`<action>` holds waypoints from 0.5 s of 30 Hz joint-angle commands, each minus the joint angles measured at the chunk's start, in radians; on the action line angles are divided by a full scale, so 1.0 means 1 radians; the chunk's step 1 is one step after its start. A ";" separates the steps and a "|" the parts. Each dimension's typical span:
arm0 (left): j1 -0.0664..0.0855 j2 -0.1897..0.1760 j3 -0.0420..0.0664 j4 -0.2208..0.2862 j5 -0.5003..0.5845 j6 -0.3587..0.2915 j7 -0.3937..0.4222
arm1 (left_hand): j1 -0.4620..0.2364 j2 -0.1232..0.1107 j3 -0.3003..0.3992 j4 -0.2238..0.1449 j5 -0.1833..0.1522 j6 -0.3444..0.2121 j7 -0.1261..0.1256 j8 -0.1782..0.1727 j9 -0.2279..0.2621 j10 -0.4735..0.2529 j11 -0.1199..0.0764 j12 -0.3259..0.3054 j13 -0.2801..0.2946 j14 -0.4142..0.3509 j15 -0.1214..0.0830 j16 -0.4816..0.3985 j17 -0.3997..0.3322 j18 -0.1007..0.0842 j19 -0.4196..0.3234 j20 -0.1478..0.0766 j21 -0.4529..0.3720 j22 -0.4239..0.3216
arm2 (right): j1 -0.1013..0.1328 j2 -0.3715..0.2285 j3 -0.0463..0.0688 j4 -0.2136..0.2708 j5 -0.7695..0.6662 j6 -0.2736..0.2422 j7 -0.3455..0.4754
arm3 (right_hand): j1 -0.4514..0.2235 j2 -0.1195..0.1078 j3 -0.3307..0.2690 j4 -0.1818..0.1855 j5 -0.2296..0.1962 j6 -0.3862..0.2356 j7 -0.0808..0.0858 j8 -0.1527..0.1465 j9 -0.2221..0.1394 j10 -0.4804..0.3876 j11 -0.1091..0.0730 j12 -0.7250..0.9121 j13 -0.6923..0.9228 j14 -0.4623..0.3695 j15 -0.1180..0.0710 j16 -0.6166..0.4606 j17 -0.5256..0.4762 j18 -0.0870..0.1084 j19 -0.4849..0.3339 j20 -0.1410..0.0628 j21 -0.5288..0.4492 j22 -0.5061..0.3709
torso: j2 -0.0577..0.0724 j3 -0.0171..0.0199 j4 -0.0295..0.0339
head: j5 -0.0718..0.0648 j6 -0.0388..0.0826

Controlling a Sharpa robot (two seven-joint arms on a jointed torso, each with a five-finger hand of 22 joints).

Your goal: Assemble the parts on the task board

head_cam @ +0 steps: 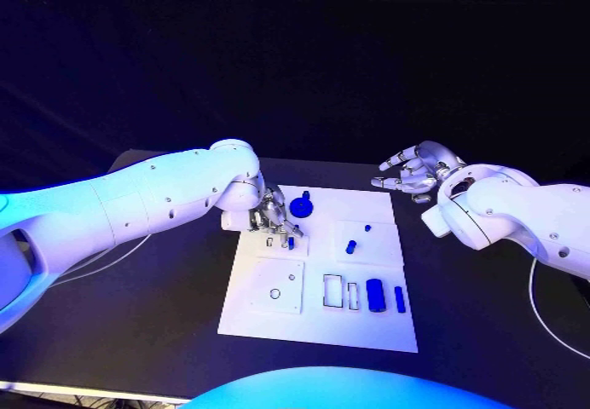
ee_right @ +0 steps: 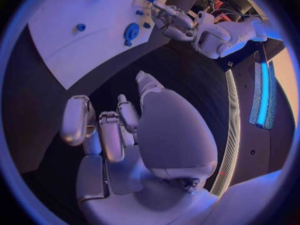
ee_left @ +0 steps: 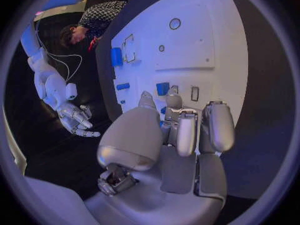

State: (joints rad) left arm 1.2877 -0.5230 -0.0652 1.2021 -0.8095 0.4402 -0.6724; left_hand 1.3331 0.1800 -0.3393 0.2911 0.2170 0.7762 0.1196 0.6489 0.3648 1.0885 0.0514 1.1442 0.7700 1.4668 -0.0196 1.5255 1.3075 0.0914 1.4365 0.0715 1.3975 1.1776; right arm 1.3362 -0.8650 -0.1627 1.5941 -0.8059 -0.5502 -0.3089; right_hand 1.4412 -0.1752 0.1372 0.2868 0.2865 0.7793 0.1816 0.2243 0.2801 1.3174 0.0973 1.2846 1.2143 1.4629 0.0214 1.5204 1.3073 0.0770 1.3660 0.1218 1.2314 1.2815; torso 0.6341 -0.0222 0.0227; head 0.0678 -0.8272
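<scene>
Over the task board [head_cam: 369,207], left robot hand [head_cam: 275,221] hovers above a blue part [head_cam: 290,243]; right robot hand [head_cam: 416,172] hovers, fingers spread.

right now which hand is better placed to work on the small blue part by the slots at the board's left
Left. The left hand is already over the task board, fingertips above the small blue part near the slots. The right hand hangs open off the board's far right corner, above bare table.
</scene>
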 commanded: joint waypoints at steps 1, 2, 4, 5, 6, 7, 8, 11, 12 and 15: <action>-0.002 0.007 0.000 0.001 0.006 0.032 0.008 | 0.014 0.001 -0.005 -0.001 0.005 0.008 0.000 0.009 0.004 0.001 -0.009 0.000 0.000 0.080 -0.007 0.006 0.186 -0.020 0.005 -0.005 0.005 0.002 | 0.000 0.002 0.000 -0.001 -0.003 0.015 0.003 | 0.009 0.003 0.005 0.000 0.001 0.004 -0.001 0.006 0.001 -0.005 -0.005 0.001 -0.001 0.073 -0.005 -0.004 0.115 0.011 -0.003 0.000 -0.006 -0.002 | 0.000 0.0000 0.0002 | 0.000 -0.001; -0.002 0.007 0.000 0.001 0.006 0.032 0.008 | 0.015 0.001 -0.005 -0.001 0.005 0.009 0.000 0.009 0.005 0.001 -0.010 0.000 0.001 0.080 -0.008 0.005 0.186 -0.020 0.005 -0.005 0.006 0.003 | 0.000 0.002 0.000 -0.001 -0.003 0.016 0.002 | 0.009 0.003 0.005 0.000 0.001 0.004 -0.001 0.006 0.001 -0.005 -0.005 0.001 -0.001 0.073 -0.005 -0.004 0.115 0.011 -0.003 0.000 -0.006 -0.002 | 0.000 0.0000 -0.0001 | 0.000 -0.001; -0.003 0.008 0.000 0.001 0.006 0.033 0.009 | 0.018 0.002 -0.005 -0.001 0.006 0.009 -0.001 0.010 0.007 0.001 -0.010 0.000 0.001 0.080 -0.008 0.005 0.186 -0.020 0.005 -0.005 0.006 0.003 | 0.000 0.002 0.000 -0.002 -0.003 0.017 0.003 | 0.009 0.003 0.005 0.000 0.001 0.004 -0.001 0.006 0.001 -0.005 -0.005 0.001 -0.001 0.073 -0.005 -0.004 0.115 0.011 -0.003 0.000 -0.006 -0.002 | 0.000 0.0001 -0.0002 | 0.000 -0.001; -0.003 0.009 0.000 0.001 0.006 0.034 0.009 | 0.018 0.002 -0.005 -0.001 0.006 0.009 -0.001 0.010 0.007 0.001 -0.010 0.000 0.001 0.080 -0.008 0.005 0.186 -0.020 0.005 -0.005 0.006 0.003 | 0.000 0.003 0.000 -0.002 -0.003 0.018 0.003 | 0.009 0.003 0.005 0.000 0.001 0.004 -0.001 0.006 0.001 -0.005 -0.005 0.001 -0.001 0.073 -0.005 -0.004 0.115 0.011 -0.003 0.000 -0.006 -0.002 | 0.000 0.0002 -0.0002 | 0.000 -0.001; -0.004 0.009 0.000 0.000 0.006 0.035 0.009 | 0.020 0.002 -0.004 -0.001 0.006 0.008 -0.001 0.011 0.008 0.000 -0.010 -0.001 -0.001 0.080 -0.008 0.006 0.186 -0.020 0.005 -0.006 0.006 0.003 | 0.000 0.003 0.000 -0.002 -0.003 0.019 0.003 | 0.009 0.003 0.005 0.000 0.001 0.004 -0.001 0.006 0.001 -0.005 -0.005 0.001 -0.001 0.073 -0.005 -0.004 0.115 0.011 -0.003 0.000 -0.006 -0.002 | 0.000 0.0004 0.0002 | 0.001 -0.002; -0.004 0.010 0.000 -0.001 0.006 0.037 0.008 | 0.020 0.002 -0.004 -0.001 0.006 0.008 -0.001 0.011 0.008 0.000 -0.010 -0.001 -0.001 0.080 -0.008 0.006 0.186 -0.020 0.005 -0.006 0.006 0.003 | 0.000 0.003 0.000 -0.002 -0.003 0.020 0.003 | 0.009 0.003 0.005 0.000 0.001 0.004 -0.001 0.006 0.001 -0.005 -0.005 0.001 -0.001 0.073 -0.005 -0.004 0.115 0.011 -0.003 0.000 -0.006 -0.002 | 0.000 0.0003 0.0003 | 0.002 -0.003; -0.005 0.010 0.000 -0.002 0.006 0.039 0.008 | 0.020 0.002 -0.004 -0.001 0.006 0.008 -0.001 0.011 0.008 0.000 -0.010 -0.001 -0.001 0.080 -0.008 0.006 0.186 -0.020 0.005 -0.006 0.006 0.003 | 0.000 0.003 0.000 -0.003 -0.003 0.021 0.003 | 0.009 0.003 0.005 0.000 0.001 0.004 -0.001 0.006 0.001 -0.005 -0.005 0.001 -0.001 0.073 -0.005 -0.004 0.115 0.011 -0.003 0.000 -0.006 -0.002 | 0.000 0.0006 0.0003 | 0.002 -0.003; -0.006 0.011 0.000 -0.005 0.007 0.043 0.008 | 0.022 0.001 -0.005 -0.001 0.006 0.008 -0.001 0.011 0.008 0.000 -0.011 -0.001 -0.001 0.080 -0.008 0.005 0.186 -0.020 0.005 -0.006 0.006 0.004 | 0.000 0.003 0.000 -0.004 -0.003 0.022 0.003 | 0.009 0.003 0.005 0.000 0.001 0.004 -0.001 0.006 0.001 -0.005 -0.005 0.001 -0.001 0.073 -0.005 -0.004 0.115 0.011 -0.003 0.000 -0.006 -0.002 | 0.000 0.0011 0.0006 | 0.002 -0.003; -0.007 0.012 0.000 -0.006 0.008 0.044 0.009 | 0.024 0.002 -0.004 -0.002 0.006 0.007 -0.001 0.011 0.009 0.000 -0.011 -0.001 0.000 0.080 -0.009 0.005 0.186 -0.020 0.005 -0.006 0.007 0.006 | -0.001 0.003 0.000 -0.004 -0.003 0.022 0.003 | 0.009 0.003 0.005 0.000 0.001 0.004 -0.001 0.006 0.001 -0.005 -0.005 0.001 -0.001 0.073 -0.005 -0.004 0.115 0.011 -0.003 0.000 -0.006 -0.002 | 0.000 0.0012 0.0003 | 0.002 -0.003; -0.008 0.013 0.000 -0.008 0.008 0.043 0.009 | 0.032 0.004 -0.003 -0.002 0.007 0.006 -0.002 0.012 0.013 0.001 -0.011 -0.002 0.000 0.080 -0.009 0.005 0.185 -0.021 0.005 -0.007 0.008 0.008 | -0.001 0.004 0.000 -0.005 -0.003 0.024 0.002 | 0.009 0.003 0.005 0.000 0.001 0.004 -0.001 0.006 0.001 -0.005 -0.005 0.001 -0.001 0.073 -0.005 -0.004 0.115 0.011 -0.003 0.000 -0.006 -0.002 | 0.000 0.0006 -0.0001 | 0.003 -0.003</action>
State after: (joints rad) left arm 1.2803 -0.5141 -0.0656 1.1946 -0.8090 0.4610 -0.6711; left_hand 1.3565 0.1860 -0.3392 0.2910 0.2170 0.7761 0.1196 0.6555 0.3774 1.0884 0.0445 1.1442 0.7700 1.4668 -0.0195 1.5255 1.3074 0.0913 1.4402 0.0677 1.4016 1.1843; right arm 1.3357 -0.8619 -0.1630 1.5896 -0.8058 -0.5439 -0.3100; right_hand 1.4412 -0.1752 0.1371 0.2869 0.2865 0.7793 0.1816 0.2243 0.2800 1.3173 0.0972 1.2846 1.2144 1.4629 0.0214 1.5204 1.3081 0.0770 1.3660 0.1219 1.2314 1.2816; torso 0.6340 -0.0216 0.0228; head 0.0702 -0.8303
